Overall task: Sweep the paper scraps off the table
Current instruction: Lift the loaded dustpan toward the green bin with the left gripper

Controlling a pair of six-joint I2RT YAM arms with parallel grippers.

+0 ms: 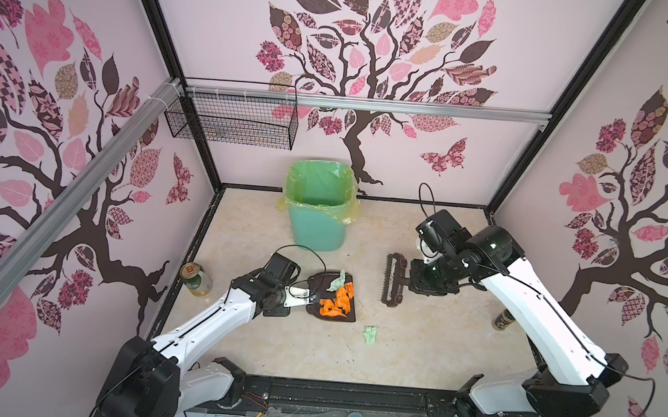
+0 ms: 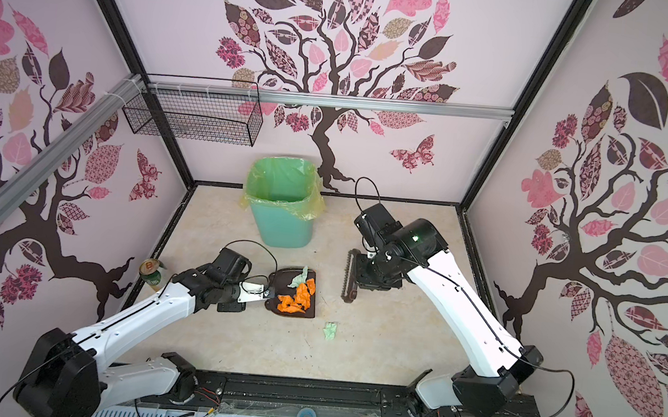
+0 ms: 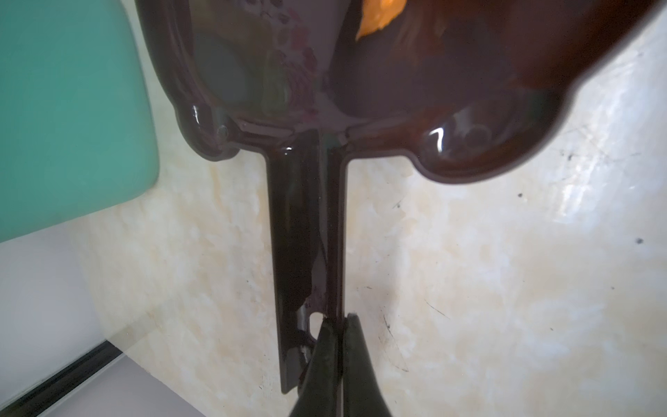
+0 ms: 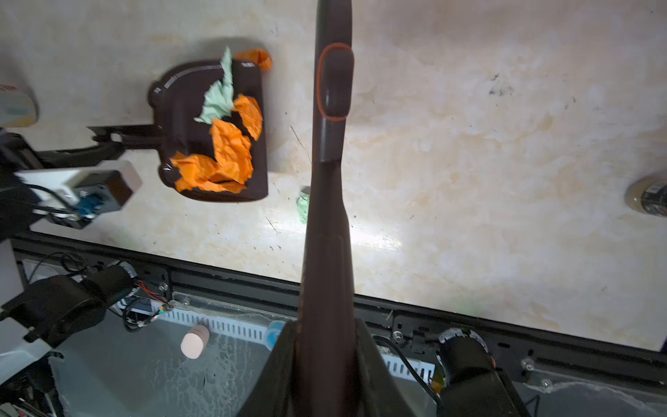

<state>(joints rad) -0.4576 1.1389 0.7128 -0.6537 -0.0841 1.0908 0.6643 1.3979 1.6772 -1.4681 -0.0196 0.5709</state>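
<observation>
The left gripper is pinched tight on the thin handle of the shiny dark brown plastic dustpan. The right gripper is closed around the handle of the long dark brown brush. Most of the paper scraps, crumpled orange ones and a pale mint one, lie in the dustpan, just past the left gripper's tips. One small pale mint green paper wad sits alone on the flat beige table. From the right gripper it lies across toward the left gripper and back toward the arm's own base. It is just beside the closer corner of the dustpan's open lip, not touching it. The brush head is long and runs side by side with that lip, with a bare strip of table between them. The wad is just past the closer end of the brush. Both tools are near it, but I think the brush must do the job: go round behind the wad and push it toward the left gripper, into the lip. There is lots of bare table behind the wad. The tall green plastic bin stands beyond both grippers, well apart. A mint strip and a bit of orange poke over the lip's far corner and could slip off if the dustpan is bumped.
</observation>
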